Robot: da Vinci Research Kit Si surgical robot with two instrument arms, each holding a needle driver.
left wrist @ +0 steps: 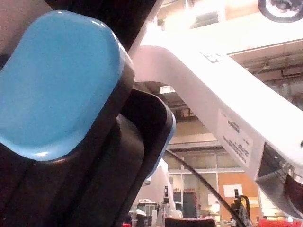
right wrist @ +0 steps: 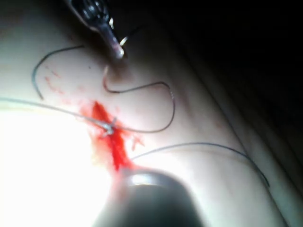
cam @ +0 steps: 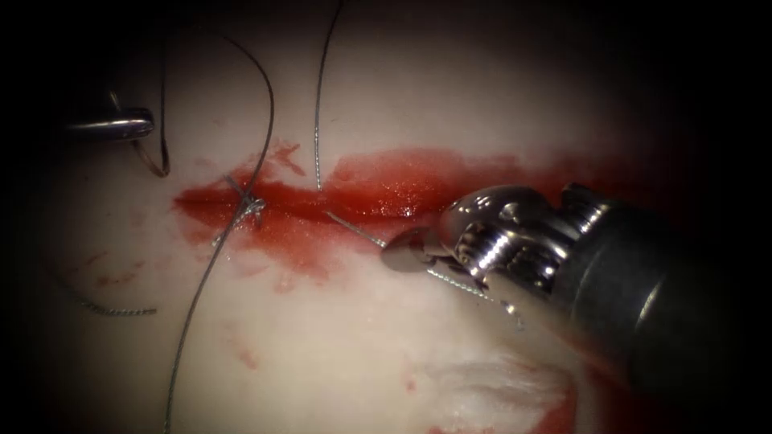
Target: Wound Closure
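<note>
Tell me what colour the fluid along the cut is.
Red fluid, clearest in the endoscope view.

left tool (cam: 121, 126): dark vignette at endoscope's left edge hides shaft; jaw state not readable
right tool (cam: 410, 253): what it holds is thread
needle: cannot pick it out from thread for sure
thread (cam: 241, 193): both long strands cut off by endoscope's upper and lower edges
tissue (right wrist: 52, 170): glare hides its surface in right wrist view
</note>
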